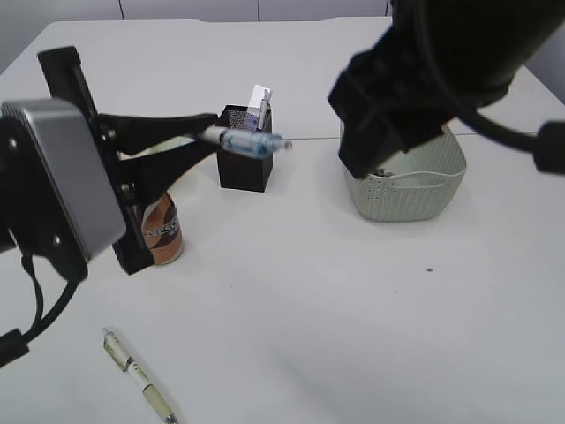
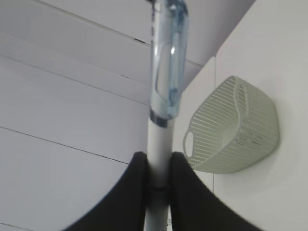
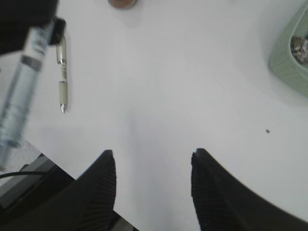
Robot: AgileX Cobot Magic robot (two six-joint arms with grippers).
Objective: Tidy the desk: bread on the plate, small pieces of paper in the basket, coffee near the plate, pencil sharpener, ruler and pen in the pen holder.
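Pen (image 1: 250,140) pinched between left gripper (image 2: 158,166) fingers, lying level just above pen holder (image 1: 245,161). Right gripper (image 3: 153,166) spread, holding nothing, above basket (image 1: 408,196).

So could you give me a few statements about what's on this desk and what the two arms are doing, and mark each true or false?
1. The left pincer grips a blue pen. True.
2. That pen already stands inside the black pen holder. False: it is held sideways in the air beside the holder's top.
3. The right pincer holds a scrap of paper. False: its jaws are open and hold nothing.
4. Another pen lies on the desk. True.
5. The coffee can lies tipped over. False: it stands upright.
6. The green basket sits right of the pen holder. True.
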